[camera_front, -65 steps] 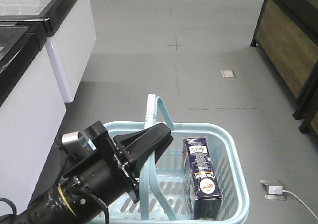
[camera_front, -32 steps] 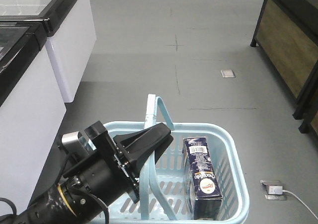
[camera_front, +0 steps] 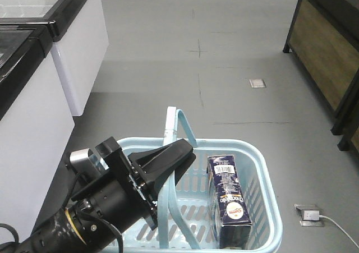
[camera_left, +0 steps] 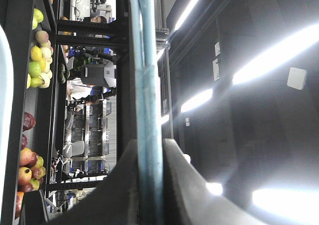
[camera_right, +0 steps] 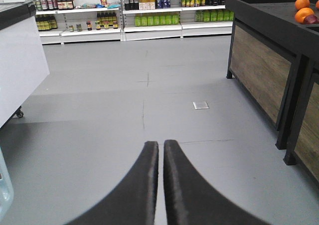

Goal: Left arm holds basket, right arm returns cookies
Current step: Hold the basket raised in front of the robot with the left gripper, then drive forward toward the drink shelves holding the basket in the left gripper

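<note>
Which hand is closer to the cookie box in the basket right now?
Left. The left hand grips the basket handle, right beside the cookie box. The right hand points at open floor, shut and empty, with no box in its view.

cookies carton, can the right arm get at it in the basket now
Probably yes. The cookies stand upright in the basket, right of its handle, top uncovered; the left gripper clamped on the handle is off to their left. The right gripper is shut and empty, aimed over the floor.
</note>
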Tool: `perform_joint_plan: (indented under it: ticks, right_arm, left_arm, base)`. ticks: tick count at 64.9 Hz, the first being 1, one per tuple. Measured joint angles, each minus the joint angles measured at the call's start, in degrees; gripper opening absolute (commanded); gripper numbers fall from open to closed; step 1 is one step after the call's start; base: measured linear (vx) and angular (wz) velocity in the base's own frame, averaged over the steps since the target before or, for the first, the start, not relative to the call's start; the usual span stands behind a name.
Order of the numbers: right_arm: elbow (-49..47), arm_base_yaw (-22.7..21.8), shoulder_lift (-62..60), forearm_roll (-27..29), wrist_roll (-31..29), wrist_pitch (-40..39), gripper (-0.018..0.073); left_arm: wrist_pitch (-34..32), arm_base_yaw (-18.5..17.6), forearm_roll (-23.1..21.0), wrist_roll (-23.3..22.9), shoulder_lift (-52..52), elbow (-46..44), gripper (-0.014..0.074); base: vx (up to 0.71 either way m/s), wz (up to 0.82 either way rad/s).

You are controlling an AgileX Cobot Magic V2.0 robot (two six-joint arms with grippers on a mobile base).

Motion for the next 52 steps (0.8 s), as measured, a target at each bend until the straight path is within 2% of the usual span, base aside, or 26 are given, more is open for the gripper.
perform_joint_plan:
  ticks: [52]
  right_arm:
    - [0.0,0.0,0.0,0.0,0.0,0.0,-0.0006]
  left_arm:
    - [0.0,0.0,0.1,0.0,0.0,0.0,-0.0003]
  base:
    - [0.11,-0.01]
